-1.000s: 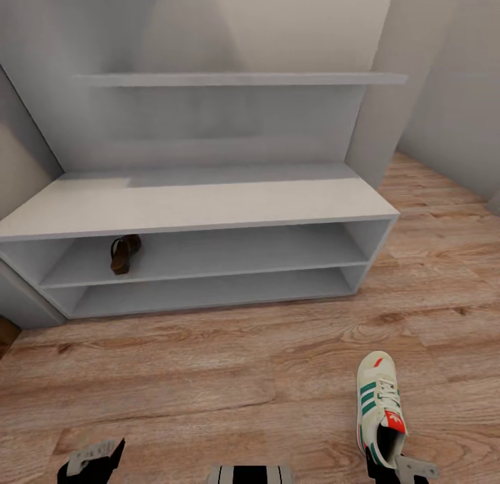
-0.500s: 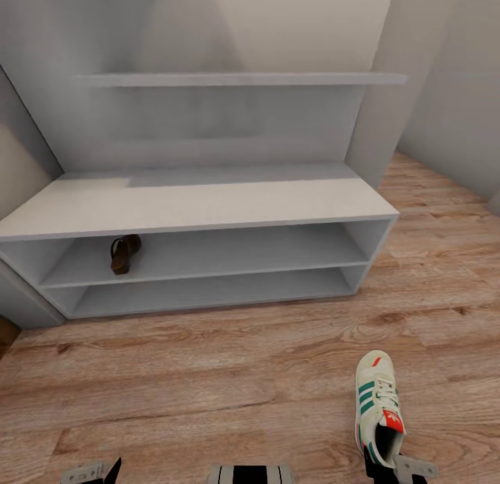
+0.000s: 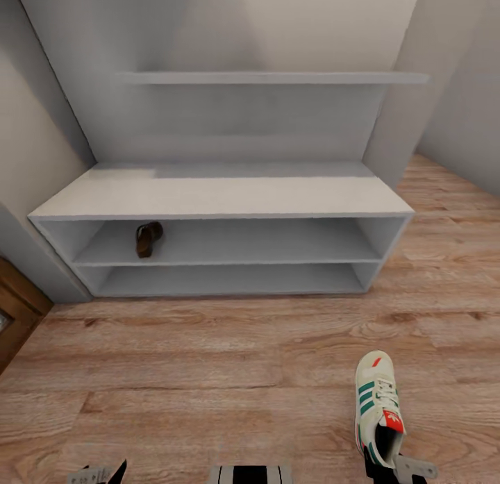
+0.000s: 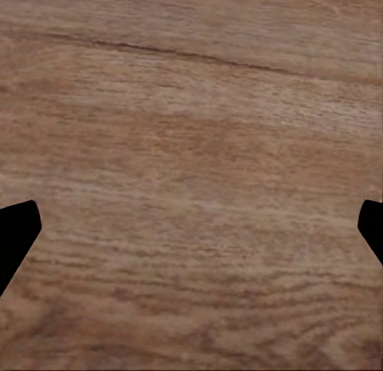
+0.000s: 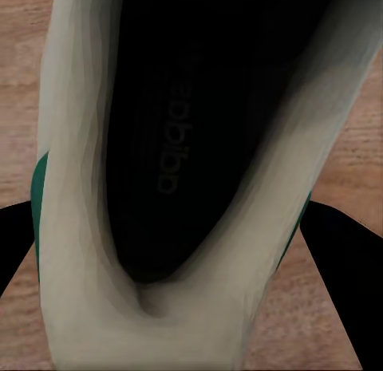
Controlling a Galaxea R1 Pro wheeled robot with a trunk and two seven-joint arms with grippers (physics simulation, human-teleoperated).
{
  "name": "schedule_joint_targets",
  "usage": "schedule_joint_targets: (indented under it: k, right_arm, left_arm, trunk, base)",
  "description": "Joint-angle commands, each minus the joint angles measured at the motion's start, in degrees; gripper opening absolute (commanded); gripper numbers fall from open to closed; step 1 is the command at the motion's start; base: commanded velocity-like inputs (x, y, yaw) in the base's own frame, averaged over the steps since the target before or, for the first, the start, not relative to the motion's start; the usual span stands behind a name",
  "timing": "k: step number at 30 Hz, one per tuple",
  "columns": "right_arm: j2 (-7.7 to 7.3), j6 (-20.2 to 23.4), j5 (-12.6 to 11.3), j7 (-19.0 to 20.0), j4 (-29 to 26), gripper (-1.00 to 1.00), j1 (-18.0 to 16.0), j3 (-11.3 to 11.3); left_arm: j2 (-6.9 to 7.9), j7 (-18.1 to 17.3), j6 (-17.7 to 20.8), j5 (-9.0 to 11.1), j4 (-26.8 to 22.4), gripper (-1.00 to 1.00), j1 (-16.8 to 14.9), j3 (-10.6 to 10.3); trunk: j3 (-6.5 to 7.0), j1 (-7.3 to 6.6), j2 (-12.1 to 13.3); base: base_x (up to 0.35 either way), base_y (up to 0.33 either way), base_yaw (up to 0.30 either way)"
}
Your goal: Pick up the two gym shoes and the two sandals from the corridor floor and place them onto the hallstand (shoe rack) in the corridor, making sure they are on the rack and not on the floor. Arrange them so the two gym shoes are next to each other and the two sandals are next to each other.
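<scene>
- Right gripper sits at the heel of a gym shoe. In the right wrist view its two dark fingers flank the heel on either side of the shoe's opening, jaws closed in on the heel walls, so I judge the shoe held.
- The shoe's long axis runs away from the robot, heel at the jaws, toe toward the rack. Whether its sole rests on the floor or hangs just above it, I cannot tell.
- Left gripper shows low at the near edge of the head view. In the left wrist view its finger tips stand wide apart at both margins with bare floor planks between them: jaws open, holding nothing.
- One sandal lies on the rack's upper low shelf, near its left end, long axis front to back.
- The rack stands well ahead of both grippers, across a stretch of floor; its shelves are otherwise bare.
- The turning relation: the shoe lies straight ahead of the right jaws, toe-first toward the rack, on the robot's right side. The right arm carries it, and I judge the next move a forward reach into the right part of a shelf, well apart from the sandal.
</scene>
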Motion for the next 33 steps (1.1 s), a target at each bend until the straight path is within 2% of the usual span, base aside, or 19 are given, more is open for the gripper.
schedule_joint_targets:
  k: [1,7,10,15,21,29,33]
  right_arm:
    - [0.03,-0.19,0.57,0.09,0.04,-1.0,-0.03,-0.31]
    - [-0.03,-0.19,0.57,0.09,-0.01,-1.0,-0.03,-0.37]
    - [-0.05,-0.23,0.57,0.09,-0.04,-1.0,-0.03,-0.38]
    - [-0.05,-0.27,0.57,0.06,-0.03,-1.0,-0.03,-0.39]
    - [-0.05,-0.27,0.57,0.06,0.0,-1.0,-0.03,-0.39]
    - [0.1,0.33,0.65,-0.09,0.34,-1.0,-0.03,-0.4]
    - [0.25,2.02,0.68,-0.25,0.17,-1.0,-0.11,0.42]
  left_arm:
    - [-0.01,-0.59,0.0,0.08,0.07,1.0,-0.06,0.4]
    - [0.12,-0.59,0.04,0.11,0.07,1.0,-0.06,0.43]
    - [0.92,-0.65,0.13,0.17,0.07,1.0,-0.06,0.43]
    - [1.27,-0.72,0.15,0.27,0.07,1.0,-0.06,0.46]
    - [1.68,-0.76,0.1,0.59,0.07,1.0,-0.06,0.43]
    - [1.65,-0.77,0.0,0.62,0.05,1.0,-0.13,0.35]
    - [1.44,-0.77,-0.02,0.4,0.06,1.0,-0.14,-0.06]
  trunk:
    - [-0.04,-0.04,-0.02]
    - [-0.04,-0.04,-0.02]
    - [-0.04,-0.04,-0.02]
    - [-0.04,-0.04,-0.02]
    - [-0.04,-0.04,-0.02]
    - [-0.04,-0.04,-0.02]
    - [-0.04,-0.04,-0.02]
  base:
    - [-0.308,-0.072,0.272]
    - [-0.17,-0.021,0.095]
    - [-0.024,-0.002,0.011]
    - [-0.011,0.004,0.003]
    - [-0.149,0.136,0.0]
    - [-0.035,0.036,0.0]
    - [-0.001,0.001,0.0]
